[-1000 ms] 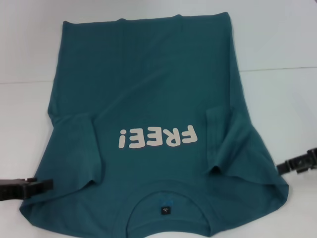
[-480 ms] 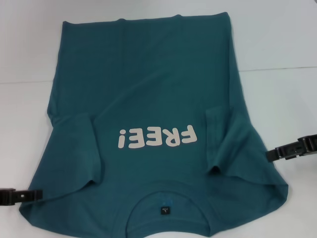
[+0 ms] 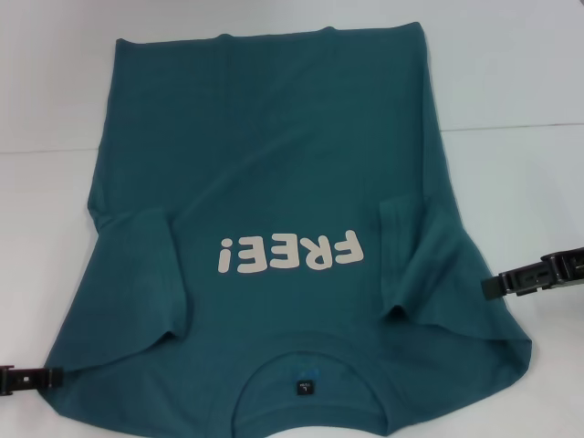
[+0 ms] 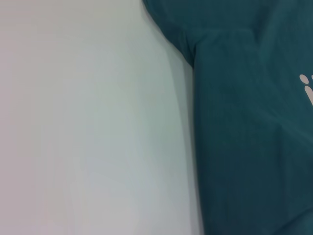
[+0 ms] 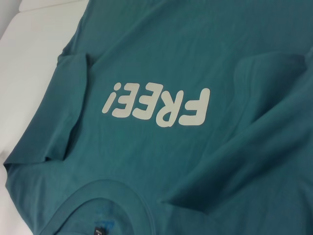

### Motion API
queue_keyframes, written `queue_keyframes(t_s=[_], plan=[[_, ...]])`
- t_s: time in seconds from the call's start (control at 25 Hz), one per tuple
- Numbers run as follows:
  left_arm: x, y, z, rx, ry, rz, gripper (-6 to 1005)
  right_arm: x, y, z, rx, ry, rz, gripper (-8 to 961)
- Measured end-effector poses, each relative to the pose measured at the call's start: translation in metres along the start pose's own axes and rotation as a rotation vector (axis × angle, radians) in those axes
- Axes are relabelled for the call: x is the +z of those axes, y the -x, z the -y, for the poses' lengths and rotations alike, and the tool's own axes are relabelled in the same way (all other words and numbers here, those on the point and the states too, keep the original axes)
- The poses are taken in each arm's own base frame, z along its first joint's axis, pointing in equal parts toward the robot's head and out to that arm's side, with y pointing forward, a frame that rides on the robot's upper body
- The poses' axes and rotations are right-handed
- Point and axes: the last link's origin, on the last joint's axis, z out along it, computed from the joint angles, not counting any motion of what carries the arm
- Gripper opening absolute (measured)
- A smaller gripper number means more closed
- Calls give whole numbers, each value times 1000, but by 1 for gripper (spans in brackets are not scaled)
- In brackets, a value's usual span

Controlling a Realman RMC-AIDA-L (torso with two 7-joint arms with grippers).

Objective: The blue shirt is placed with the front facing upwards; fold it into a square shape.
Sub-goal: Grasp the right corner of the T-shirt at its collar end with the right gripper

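The blue shirt lies flat, front up, on the white table. Its off-white "FREE!" print reads upside down to me, and the ribbed neck with its dark label is at the near edge. Both short sleeves are folded inward over the body. My left gripper is low at the near left, just outside the shirt's shoulder corner. My right gripper is at the right, its tip at the shirt's side edge by the folded sleeve. The shirt also shows in the left wrist view and the right wrist view.
The white table shows bare on both sides of the shirt, with a thin seam line running across it. The shirt's hem lies at the far side.
My left gripper has drawn back toward the near left corner. My right gripper has moved up and inward to the shirt's right edge. The shirt has not moved.
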Motion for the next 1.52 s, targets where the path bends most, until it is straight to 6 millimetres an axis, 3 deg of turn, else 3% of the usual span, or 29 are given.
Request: queue_keyframes(t_s=[0.72, 0.84, 1.28, 1.52], plan=[[15, -5, -15, 66, 56, 53, 911, 0, -2, 1, -14, 3, -4, 817], [16, -7, -17, 72, 61, 53, 700, 0, -2, 1, -14, 3, -4, 817], [17, -8, -16, 61, 49, 44, 447, 0, -1, 0, -19, 7, 1, 817], [17, -8, -14, 44, 35, 40, 176, -1, 0, 0, -12, 15, 17, 817]])
